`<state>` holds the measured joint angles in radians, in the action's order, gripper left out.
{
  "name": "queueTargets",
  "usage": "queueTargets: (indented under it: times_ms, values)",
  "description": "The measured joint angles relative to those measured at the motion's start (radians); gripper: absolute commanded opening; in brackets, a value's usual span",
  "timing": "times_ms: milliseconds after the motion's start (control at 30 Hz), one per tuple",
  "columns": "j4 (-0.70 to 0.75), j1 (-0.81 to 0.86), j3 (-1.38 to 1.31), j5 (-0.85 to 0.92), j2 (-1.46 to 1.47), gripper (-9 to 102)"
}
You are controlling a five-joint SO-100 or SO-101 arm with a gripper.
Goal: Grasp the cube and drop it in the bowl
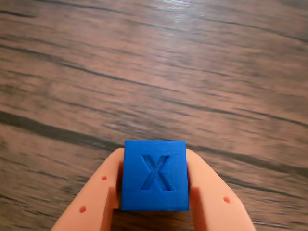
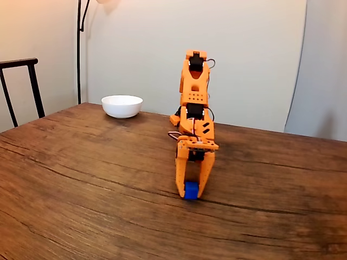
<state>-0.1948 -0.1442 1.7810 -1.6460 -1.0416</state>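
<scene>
Blue cube (image 1: 155,175) (X-marked) between hand (image 1: 155,192) fingers

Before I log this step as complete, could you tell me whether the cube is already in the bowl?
No, the cube sits between the gripper fingers down at the table, apart from the bowl.

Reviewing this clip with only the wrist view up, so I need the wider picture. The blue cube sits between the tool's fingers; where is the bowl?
Observer: The fixed view shows the white bowl near the table's far edge, left of the arm.
Operator: Is the cube lifted yet?
Observer: It seems not; the cube looks to be on the table, the tool pointing down around it.
Operator: Anything in the way?
Observer: Bare wood lies between cube and bowl; a dark chair stands off the table's left end.
</scene>
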Motion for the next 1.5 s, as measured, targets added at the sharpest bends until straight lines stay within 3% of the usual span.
queueTargets:
  times_ms: [200,867,1067,1500]
  values:
    - [0.143,0.032,0.061,-0.067,-0.216,7]
    - [1.048,0.209,0.120,-0.238,-1.068,7]
    - [1.279,0.327,0.120,-0.284,-1.315,7]
    - [1.620,0.709,0.120,-0.307,-1.775,7]
